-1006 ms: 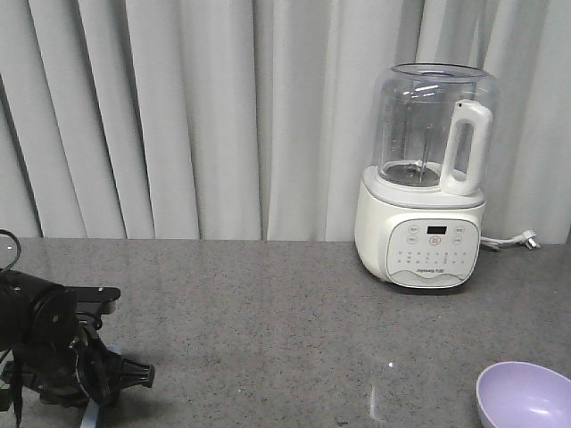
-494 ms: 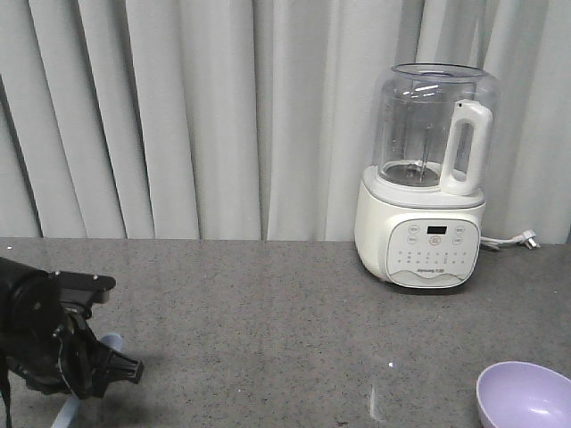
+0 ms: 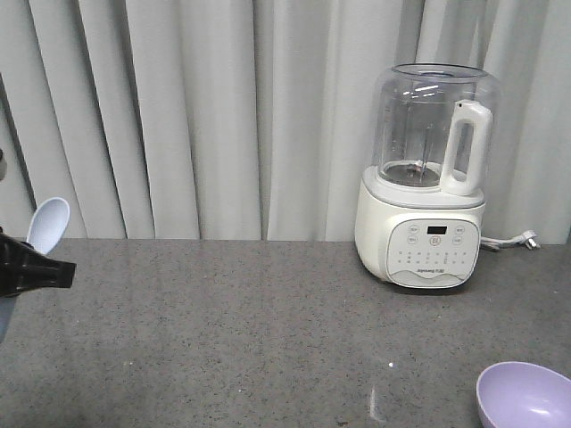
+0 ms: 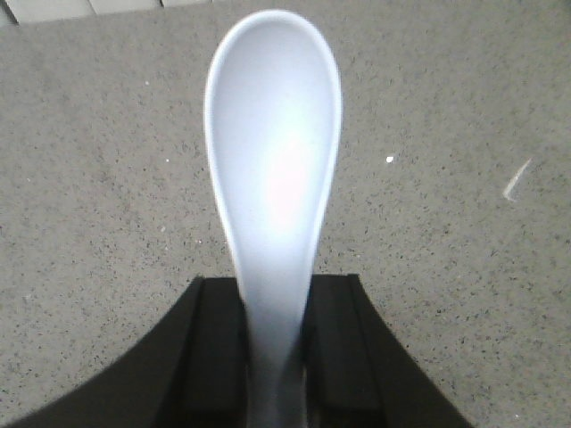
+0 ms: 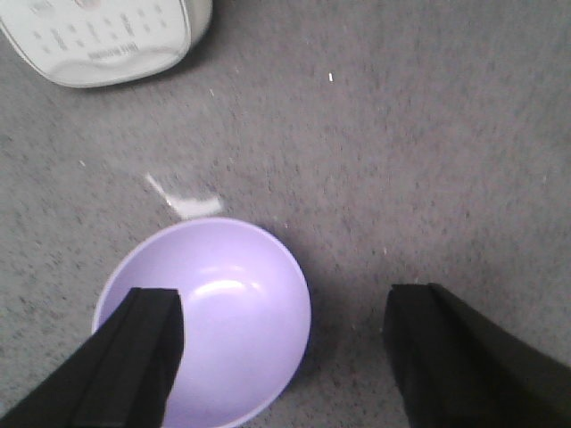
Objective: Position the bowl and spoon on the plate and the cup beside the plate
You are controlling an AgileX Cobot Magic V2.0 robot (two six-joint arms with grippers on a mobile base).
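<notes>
Small pale blue-white plastic spoon (image 3: 48, 223) now raised off grey table (image 3: 285, 330), left gripper (image 4: 273, 343) jaws clamping handle: ready for transfer. Jaws of right gripper (image 5: 294, 352) open above round lavender bowl (image 5: 219, 312).

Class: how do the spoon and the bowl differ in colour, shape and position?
The spoon is pale blue-white, the bowl lavender. The spoon is elongated, the bowl round. The spoon is held aloft in the left gripper; the bowl rests on the countertop. Both are empty.

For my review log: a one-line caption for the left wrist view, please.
Left gripper shut on the pale spoon, scoop pointing away, held over the speckled grey countertop.
</notes>
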